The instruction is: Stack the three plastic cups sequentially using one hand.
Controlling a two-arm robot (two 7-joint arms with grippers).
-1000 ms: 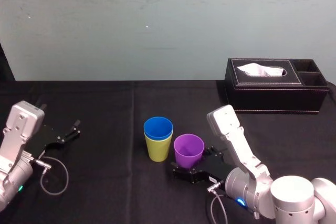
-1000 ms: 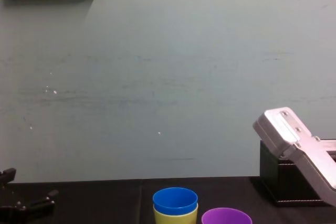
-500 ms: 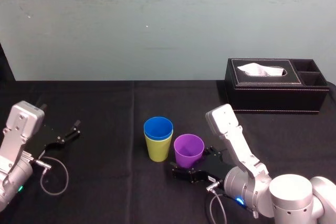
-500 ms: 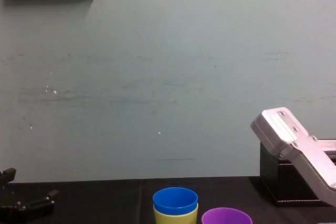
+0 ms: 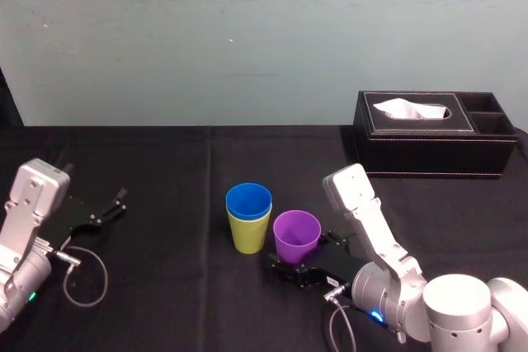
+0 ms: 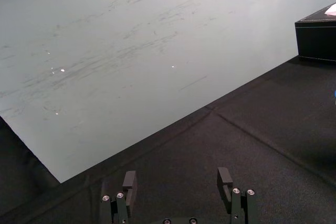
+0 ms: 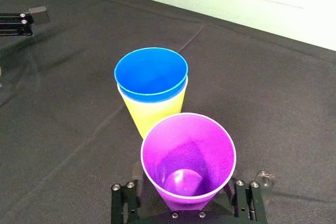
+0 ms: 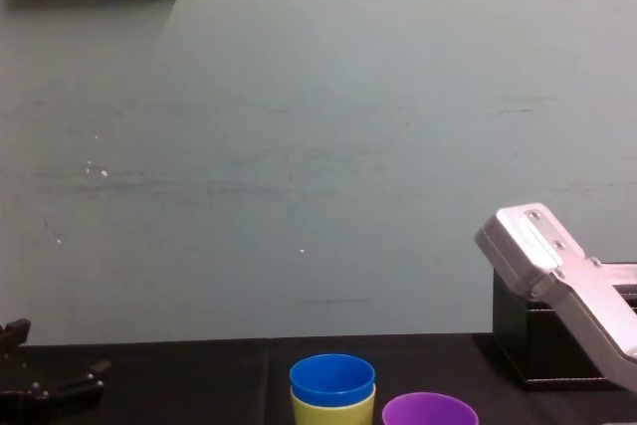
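1. Left gripper (image 5: 106, 210), black and slender, on a silver-grey arm: parked at far left of the black cloth-covered surface (image 5: 165, 162), well apart from the cups; jaws open.

2. Blue tapered plastic cup (image 5: 248, 200): upright, nested inside item 3, rim and a narrow band showing above it.

3. Yellow-green tapered plastic cup (image 5: 248, 237): upright at mid-surface, holding item 2.

4. Purple tapered plastic cup (image 5: 296, 237): upright, just beside the stacked pair on the right, nearly touching; standing alone.

5. Right gripper (image 7: 184, 205), black, on a bulky silver-grey arm with a blue light: low at the front right of item 4; jaws open, set either side of its lower wall, slight gap each side.

6. Black rectangular tissue box (image 5: 435, 133), white tissue at top: far right, rear.
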